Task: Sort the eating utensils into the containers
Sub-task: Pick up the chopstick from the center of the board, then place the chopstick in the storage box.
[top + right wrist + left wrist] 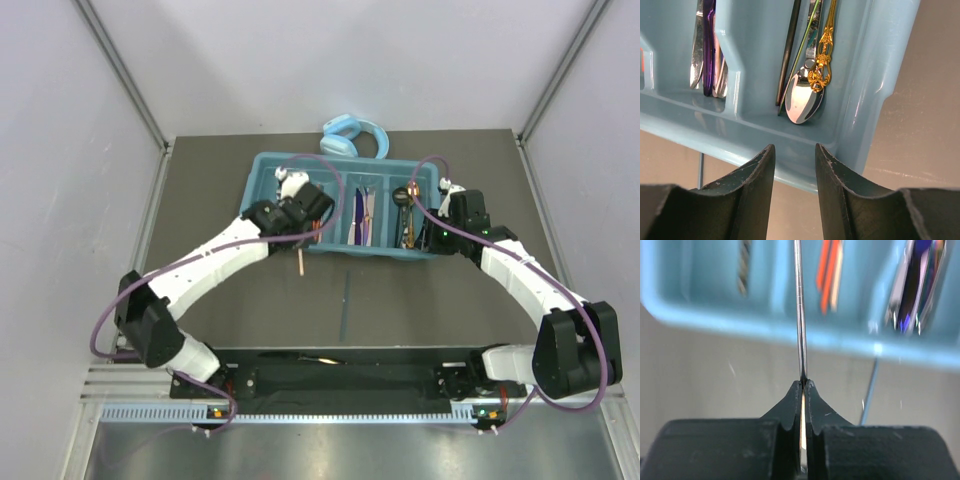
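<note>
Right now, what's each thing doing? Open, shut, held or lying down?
Tray, partly filled.
Left gripper, shut on slim silver utensil.
Right gripper, open, empty, facing the tray's near wall.
Gold spoon, lying in the tray's right end compartment.
Orange chopsticks, lying in the tray.
Purple knives, lying in the tray.
Headphones, lying beyond the tray.
Thin stick, lying loose outside the tray.

The view from above is bright and even, with soft light and only faint shadows on the dark counter (400, 300). In the left wrist view the blue tray (765, 322) and all that lies in it look fuzzy and out of focus. The right wrist view is much clearer, and the silver spoon (800, 105) shines with a white spot of glare.
</note>
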`<state>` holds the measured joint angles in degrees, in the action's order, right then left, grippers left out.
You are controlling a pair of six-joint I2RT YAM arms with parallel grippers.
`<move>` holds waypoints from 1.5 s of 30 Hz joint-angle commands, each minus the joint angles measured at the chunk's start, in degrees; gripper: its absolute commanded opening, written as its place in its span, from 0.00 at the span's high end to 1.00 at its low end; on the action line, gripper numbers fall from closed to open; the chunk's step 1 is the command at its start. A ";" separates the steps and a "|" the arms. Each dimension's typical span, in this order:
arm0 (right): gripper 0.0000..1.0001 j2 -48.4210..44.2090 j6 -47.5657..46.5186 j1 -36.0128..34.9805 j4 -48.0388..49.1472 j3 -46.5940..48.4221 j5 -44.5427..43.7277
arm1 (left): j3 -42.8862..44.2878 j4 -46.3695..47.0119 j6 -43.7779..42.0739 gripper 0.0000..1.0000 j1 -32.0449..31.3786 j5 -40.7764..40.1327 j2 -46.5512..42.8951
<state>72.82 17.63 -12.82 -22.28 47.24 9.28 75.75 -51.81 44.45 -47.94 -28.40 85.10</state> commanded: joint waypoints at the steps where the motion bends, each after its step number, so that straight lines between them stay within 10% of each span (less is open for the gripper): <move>1: 0.61 -0.22 -0.31 0.78 -2.41 -0.93 -0.14 | 9.49 6.90 -13.23 1.00 7.06 -0.08 7.17; 12: 0.61 -0.04 -0.23 0.78 -2.50 -1.19 0.39 | 38.40 6.47 -25.98 1.00 13.84 9.94 35.55; 24: 0.61 0.40 -0.14 0.87 -2.06 -1.28 0.65 | 41.76 5.23 -26.16 1.00 16.30 12.93 43.48; 33: 0.61 0.48 -0.14 0.78 -2.06 -1.45 0.39 | 40.11 6.62 -26.16 0.69 16.65 12.67 42.44; 45: 0.61 1.01 -0.14 0.78 -1.80 -1.45 0.30 | 23.42 11.99 -23.18 0.61 12.27 21.55 17.66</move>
<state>72.84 17.63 -12.80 -22.28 47.22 9.58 104.86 -43.44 20.03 -32.10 -10.81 116.46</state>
